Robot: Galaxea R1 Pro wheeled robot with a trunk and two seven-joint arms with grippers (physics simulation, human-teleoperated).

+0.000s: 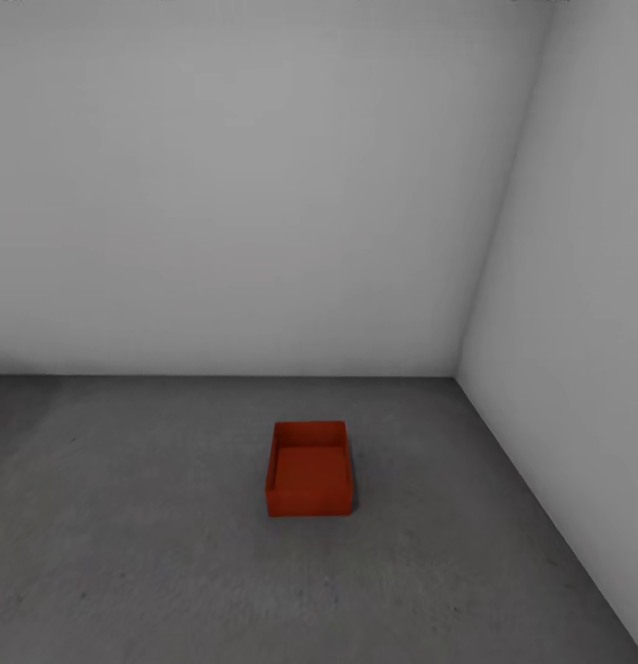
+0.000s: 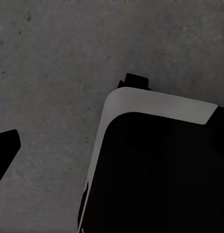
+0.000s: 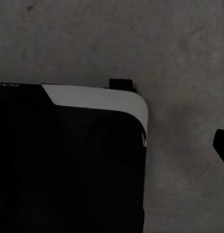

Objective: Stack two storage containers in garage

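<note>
1. At the edge of the left wrist view, one dark fingertip of the left gripper is seen above the floor; the second finger is not shown, so it cannot be told whether the jaws are apart or together.
2. At the edge of the right wrist view, a small dark tip of the right gripper is seen in the same way, and its state cannot be told either.
3. Nothing is seen held at either fingertip.
4. Beside each fingertip, a large part of the robot's base is shown: a black body with a white-grey rounded border, standing on the grey speckled concrete.
5. Further out, in the head view, one storage container is seen on the dark grey floor of the garage.
6. The container is red-orange, rectangular and without lid; it stands upright with its open side up, and its inside looks empty.
7. It is placed alone on the concrete, apart from both walls, nearer to the corner where the back wall and the right wall meet.
8. Both walls are plain white-grey.
</note>
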